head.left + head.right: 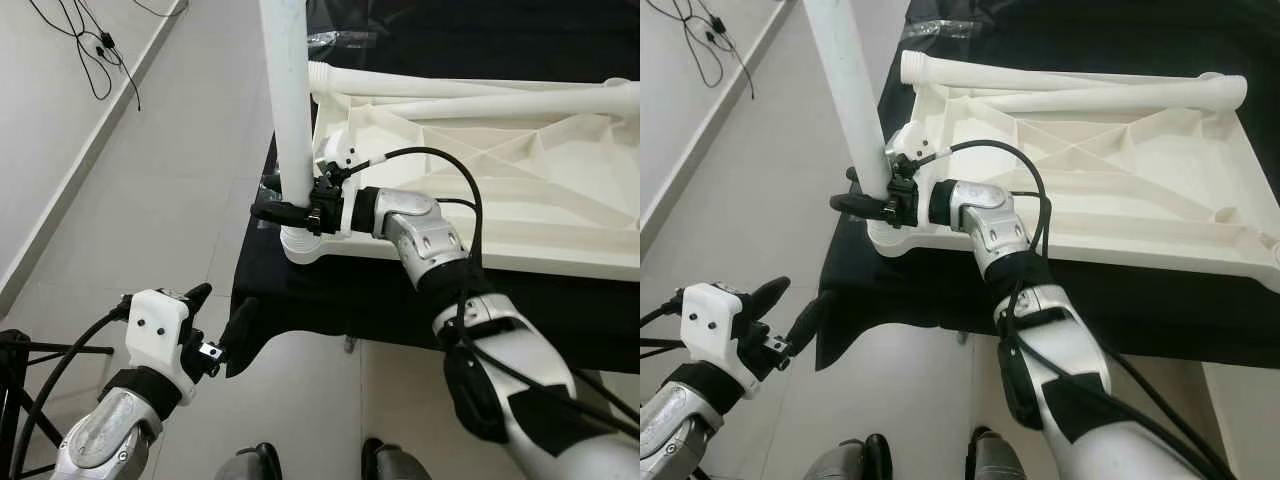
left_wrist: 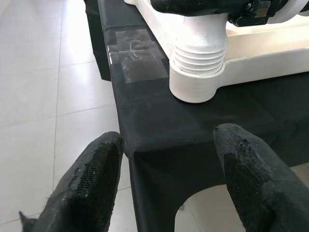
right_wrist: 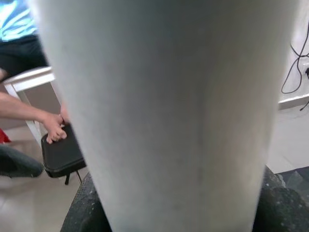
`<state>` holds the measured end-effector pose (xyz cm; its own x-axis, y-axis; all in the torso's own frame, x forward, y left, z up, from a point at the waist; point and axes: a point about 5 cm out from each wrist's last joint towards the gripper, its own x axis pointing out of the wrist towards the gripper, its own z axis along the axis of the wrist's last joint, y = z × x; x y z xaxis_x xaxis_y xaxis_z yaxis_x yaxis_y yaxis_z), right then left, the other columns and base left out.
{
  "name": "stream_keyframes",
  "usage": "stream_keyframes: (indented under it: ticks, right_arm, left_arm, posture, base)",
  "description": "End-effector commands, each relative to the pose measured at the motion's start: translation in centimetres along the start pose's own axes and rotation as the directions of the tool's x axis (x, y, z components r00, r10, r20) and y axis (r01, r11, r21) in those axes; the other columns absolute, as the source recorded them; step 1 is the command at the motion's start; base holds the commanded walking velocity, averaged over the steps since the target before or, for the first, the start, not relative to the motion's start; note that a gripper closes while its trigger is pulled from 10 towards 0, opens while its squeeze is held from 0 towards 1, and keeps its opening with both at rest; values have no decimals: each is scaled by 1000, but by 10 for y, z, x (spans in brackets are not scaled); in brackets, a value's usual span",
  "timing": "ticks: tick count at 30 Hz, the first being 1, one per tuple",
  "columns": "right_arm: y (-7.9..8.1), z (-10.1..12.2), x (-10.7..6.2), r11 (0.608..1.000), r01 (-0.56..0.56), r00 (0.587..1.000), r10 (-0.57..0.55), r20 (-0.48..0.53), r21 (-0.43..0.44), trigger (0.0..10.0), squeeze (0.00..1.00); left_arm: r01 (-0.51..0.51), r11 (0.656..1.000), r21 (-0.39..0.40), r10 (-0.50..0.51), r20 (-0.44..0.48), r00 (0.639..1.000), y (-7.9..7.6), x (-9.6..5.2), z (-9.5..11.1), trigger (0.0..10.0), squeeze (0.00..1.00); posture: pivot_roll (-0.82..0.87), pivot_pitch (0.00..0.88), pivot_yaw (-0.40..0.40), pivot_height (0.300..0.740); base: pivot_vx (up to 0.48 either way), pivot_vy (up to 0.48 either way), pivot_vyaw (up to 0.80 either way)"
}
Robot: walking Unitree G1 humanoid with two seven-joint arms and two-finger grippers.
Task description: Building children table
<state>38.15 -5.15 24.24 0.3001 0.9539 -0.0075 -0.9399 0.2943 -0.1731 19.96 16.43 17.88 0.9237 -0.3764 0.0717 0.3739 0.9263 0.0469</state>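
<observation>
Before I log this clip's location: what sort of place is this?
Probably an indoor room set up for recording, not clearly a lived-in home: pale tiled floor, loose black cables by the wall, black cloth-covered table carrying the upturned white plastic tabletop.

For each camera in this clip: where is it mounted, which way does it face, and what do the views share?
Left eye, head: looks down at the upturned tabletop; both arms show.
Right eye, head: same scene; right claw grips the table leg.
Left wrist: along the open left claw toward the leg's socket.
Right wrist: pressed against the leg.
Shared: the leg.
</observation>
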Motion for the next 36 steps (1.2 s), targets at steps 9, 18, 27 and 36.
stream_keyframes:
  ticks: [9,18,27,36]
  right_arm:
    - [-5,-44,-10,917,400,907,-396,-143,-1,0,0]
    - [82,-98,0,691,722,675,-694,-252,31,0,0]
    - [72,-54,33,783,592,803,-594,-57,192,10000,1000]
    - [37,-9,20,996,42,983,-56,172,84,10000,0]
  left_arm:
    - [-2,1000,-6,2,-15,1000,-3,-5,-4,10000,0]
    - [1,1000,-14,-2,-19,1000,1,-4,-4,10000,0]
    - [-19,1000,-3,19,-12,1000,2,-2,-4,10000,0]
    - [-14,1000,-1,14,-8,1000,3,1,-4,10000,0]
  posture:
    - [64,251,-13,740]
    - [58,269,31,740]
    - [80,250,15,740]
    - [79,243,10,740]
  base:
    - [0,0,0]
    - [0,0,0]
    - [0,0,0]
    - [0,0,0]
